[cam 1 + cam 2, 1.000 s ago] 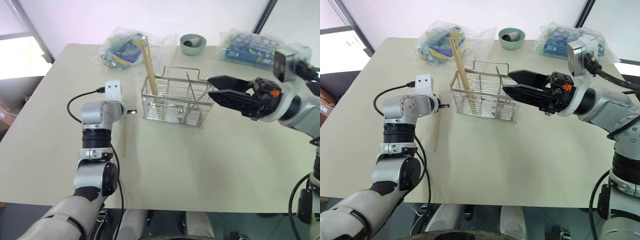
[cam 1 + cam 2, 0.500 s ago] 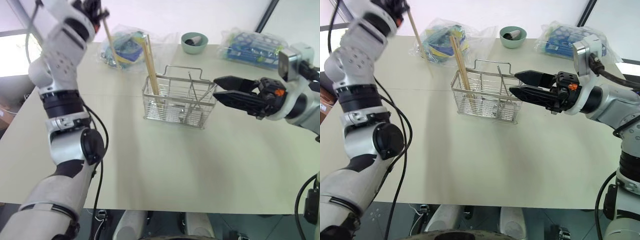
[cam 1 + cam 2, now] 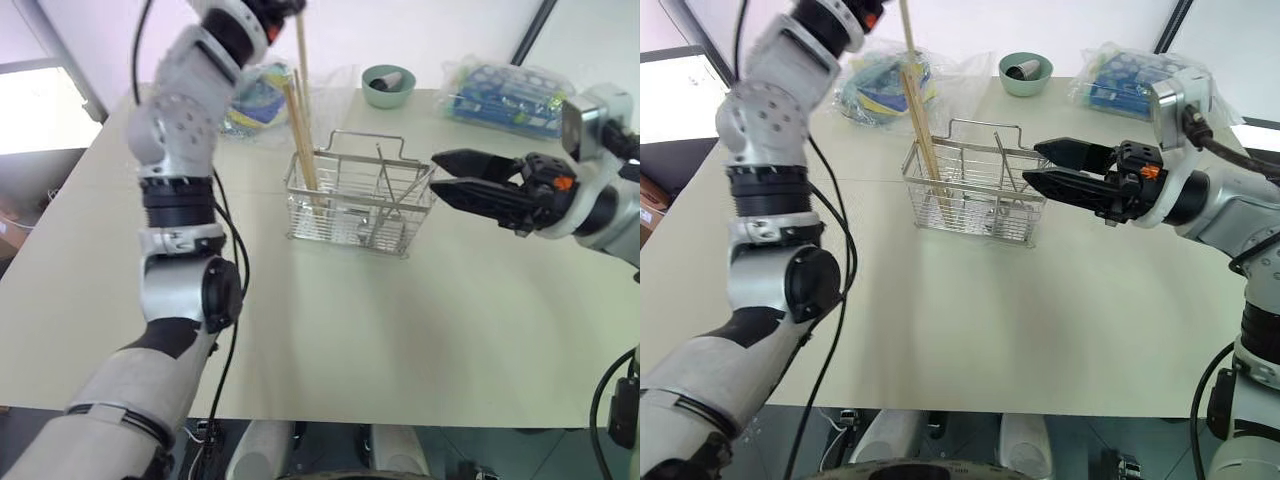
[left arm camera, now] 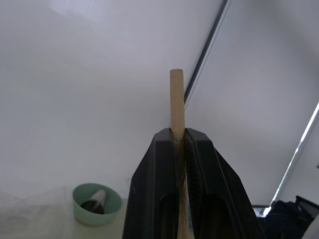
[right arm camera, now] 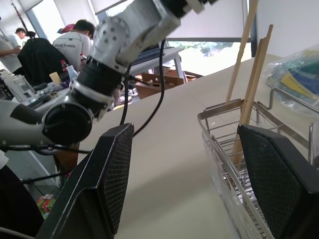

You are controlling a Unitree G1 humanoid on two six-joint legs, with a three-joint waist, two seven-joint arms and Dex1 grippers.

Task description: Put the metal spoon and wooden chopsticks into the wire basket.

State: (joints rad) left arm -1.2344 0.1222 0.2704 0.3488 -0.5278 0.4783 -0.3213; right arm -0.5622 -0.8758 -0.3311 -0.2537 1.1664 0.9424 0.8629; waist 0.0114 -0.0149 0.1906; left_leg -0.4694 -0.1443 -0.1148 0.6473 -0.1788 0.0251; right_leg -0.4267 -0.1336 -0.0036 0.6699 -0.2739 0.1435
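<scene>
I've got the left jaws [image 4: 178, 149] clenched on a chopstick [image 3: 301, 45], raised upright over the basket [image 3: 358, 207] to drop beside the others, while the right jaws [image 3: 447, 178] wait released near its end.

Beige table [image 3: 330, 320], wire basket [image 3: 358, 210] mid-table, green bowl [image 3: 386, 87], perhaps two plastic-wrapped packs [image 3: 505, 95] behind

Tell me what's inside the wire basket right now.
In the wire basket, wooden chopsticks lean up out of its left end, and the metal spoon stands toward the right. The left gripper holds another chopstick above it. The wire grid hides the basket floor.
</scene>
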